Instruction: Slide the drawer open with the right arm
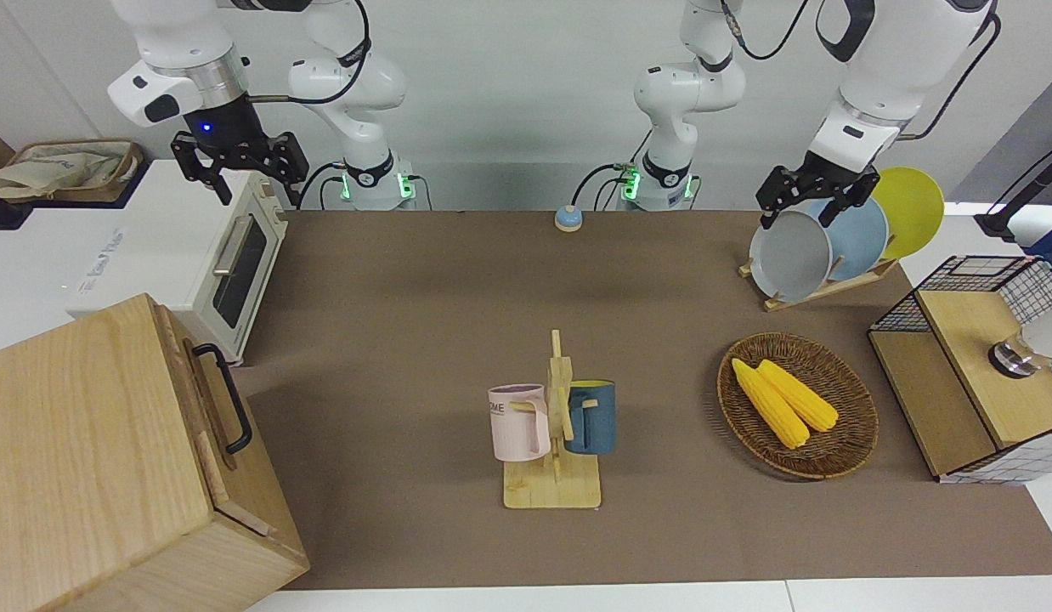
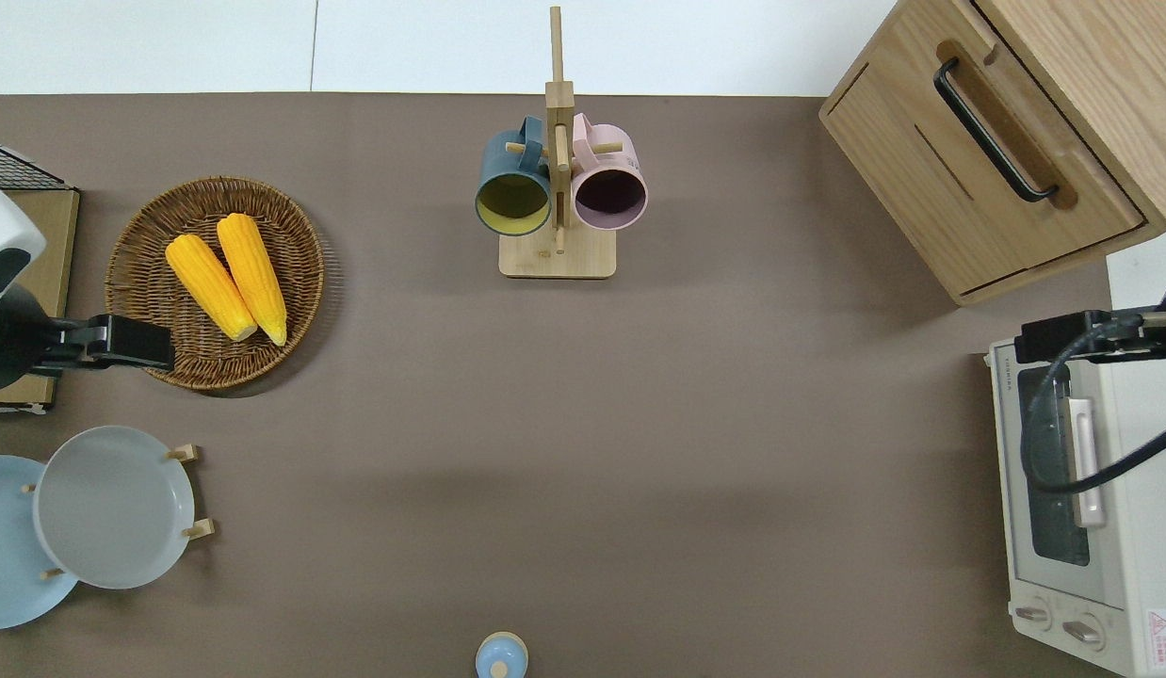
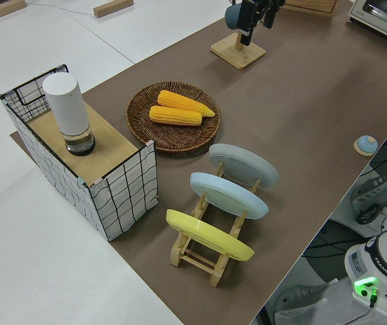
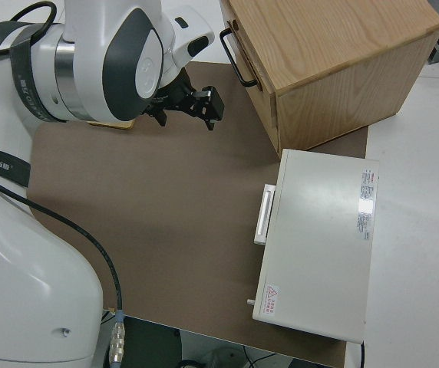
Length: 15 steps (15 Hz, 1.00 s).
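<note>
The drawer point(image 1: 205, 399) is the top front of the pale wooden cabinet point(image 1: 84, 459) at the right arm's end of the table, farther from the robots than the toaster oven. It sits flush, with its black bar handle point(image 1: 226, 398) free. It also shows in the overhead view point(image 2: 1077, 165) and the right side view point(image 4: 255, 67). My right gripper point(image 1: 241, 174) is open and empty, up in the air over the toaster oven's door edge point(image 2: 1063, 337), well short of the handle; it shows in the right side view point(image 4: 193, 106). My left arm is parked, its gripper point(image 1: 805, 204) open.
A white toaster oven point(image 1: 186, 255) stands beside the cabinet, nearer to the robots. A mug tree point(image 1: 556, 425) with two mugs stands mid-table. A corn basket point(image 1: 798, 404), a plate rack point(image 1: 832, 246) and a wire-mesh box point(image 1: 976, 374) are at the left arm's end.
</note>
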{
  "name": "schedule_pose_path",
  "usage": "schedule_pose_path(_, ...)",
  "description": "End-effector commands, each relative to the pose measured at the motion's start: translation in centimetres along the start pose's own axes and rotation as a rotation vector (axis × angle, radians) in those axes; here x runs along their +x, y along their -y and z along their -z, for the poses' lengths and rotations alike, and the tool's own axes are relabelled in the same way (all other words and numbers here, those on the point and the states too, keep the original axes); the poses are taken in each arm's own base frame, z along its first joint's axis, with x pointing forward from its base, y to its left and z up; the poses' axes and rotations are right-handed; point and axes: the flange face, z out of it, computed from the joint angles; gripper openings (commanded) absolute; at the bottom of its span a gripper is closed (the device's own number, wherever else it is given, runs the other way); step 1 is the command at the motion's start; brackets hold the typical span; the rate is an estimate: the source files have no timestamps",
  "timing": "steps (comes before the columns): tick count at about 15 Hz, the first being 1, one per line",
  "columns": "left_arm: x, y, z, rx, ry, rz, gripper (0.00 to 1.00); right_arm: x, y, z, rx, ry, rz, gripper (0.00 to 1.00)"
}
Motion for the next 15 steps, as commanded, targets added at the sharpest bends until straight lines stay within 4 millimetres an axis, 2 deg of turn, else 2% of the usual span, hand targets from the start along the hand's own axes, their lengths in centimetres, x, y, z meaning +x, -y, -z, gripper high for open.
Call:
schedule_pose_path(1, -0.27, -0.02, 0.39, 0.013, -0.004, -0.01, 1.0, -0.85, 0.81, -0.05, 0.016, -0.004, -0.018, 0.985)
schedule_pose_path(15, -0.26, 0.06, 0.39, 0.013, -0.004, -0.007, 1.0, -0.9, 0.95, 0.07, -0.001, 0.0, -0.015, 0.985)
